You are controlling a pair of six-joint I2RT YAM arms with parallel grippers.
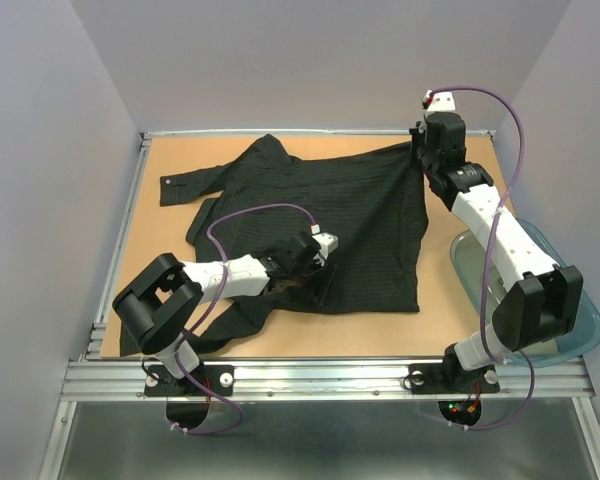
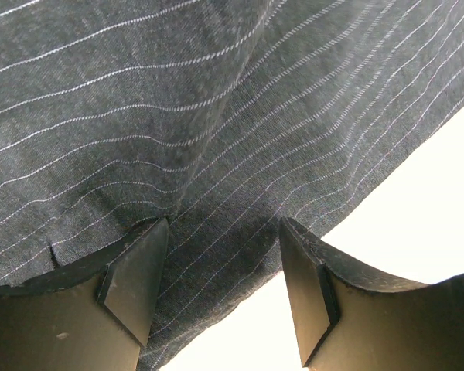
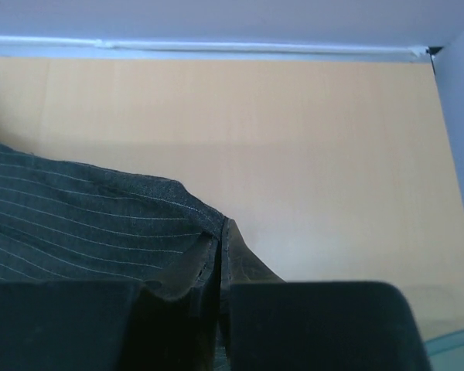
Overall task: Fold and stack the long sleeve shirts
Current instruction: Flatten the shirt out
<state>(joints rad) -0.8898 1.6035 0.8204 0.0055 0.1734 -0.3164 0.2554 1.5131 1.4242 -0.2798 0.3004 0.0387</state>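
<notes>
Grips the long sleeve shirt (image 1: 365,215) edge at the desk's (image 1: 450,320) 1 o'clock with clenched right tool (image 3: 219,287); holds left tool (image 2: 224,232) released over cloth, toward 6 o'clock.

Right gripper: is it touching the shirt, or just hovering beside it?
Touching. The right wrist view shows the right gripper shut on the shirt, a fold of hem pinched between its fingers.

No readable text, label or number appears anywhere.
</notes>
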